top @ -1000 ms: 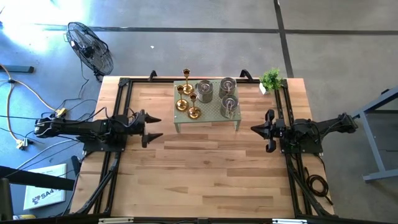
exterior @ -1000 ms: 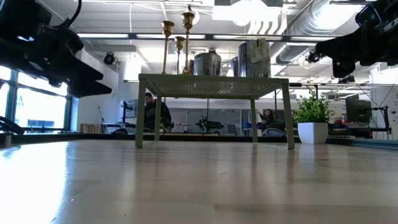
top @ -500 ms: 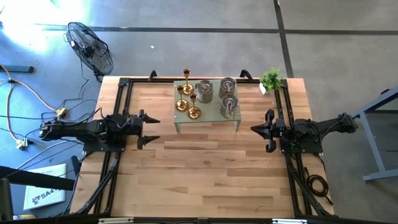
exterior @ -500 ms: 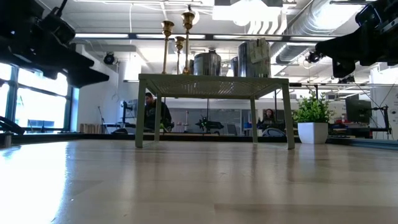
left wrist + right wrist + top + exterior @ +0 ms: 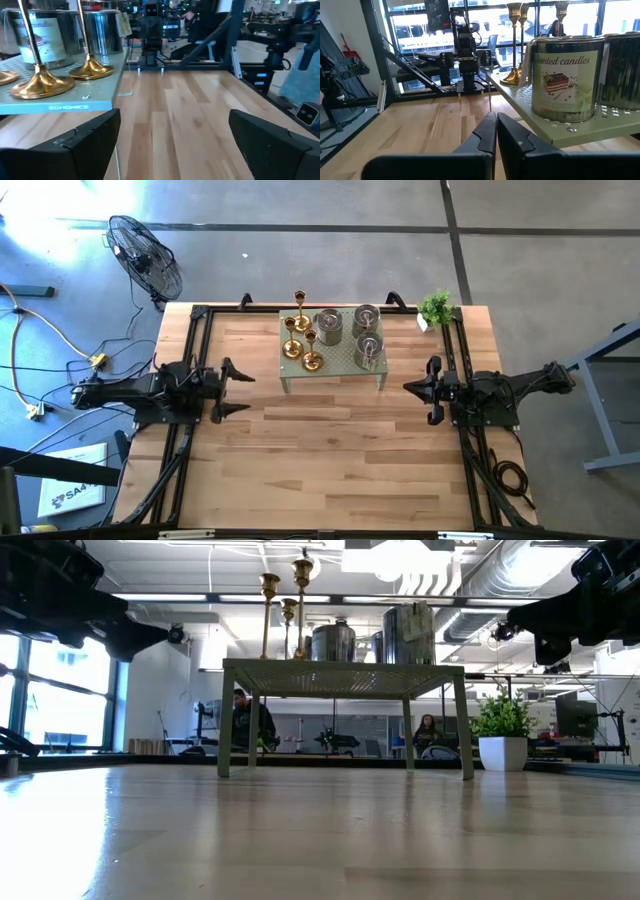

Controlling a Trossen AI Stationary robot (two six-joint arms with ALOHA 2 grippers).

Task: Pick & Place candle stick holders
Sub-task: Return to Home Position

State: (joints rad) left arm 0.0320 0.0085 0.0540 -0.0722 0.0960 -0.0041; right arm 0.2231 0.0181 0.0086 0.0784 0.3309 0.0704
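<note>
**Brass and silver-glass all shelved, nothing held**

We see the left gripper point(image 5: 238, 391) at the left side of the table point(image 5: 330, 470), fingers spread wide on nothing. The right gripper point(image 5: 408, 388) sits opposite, fingers pressed together, empty. Beyond and between them the green shelf point(image 5: 340, 368) carries all six pieces: gold candle stick holders point(image 5: 291, 348) left, silver scented-candle tins right. We judge the risk slight: a stray swing clipping the shelf would topple the thin-stemmed gold ones first. Each stands upright, long axis vertical.

Overhead straight down, low level across table point(image 5: 330, 450), wrists inward; candle stick holders point(image 5: 329, 326) in all.
</note>
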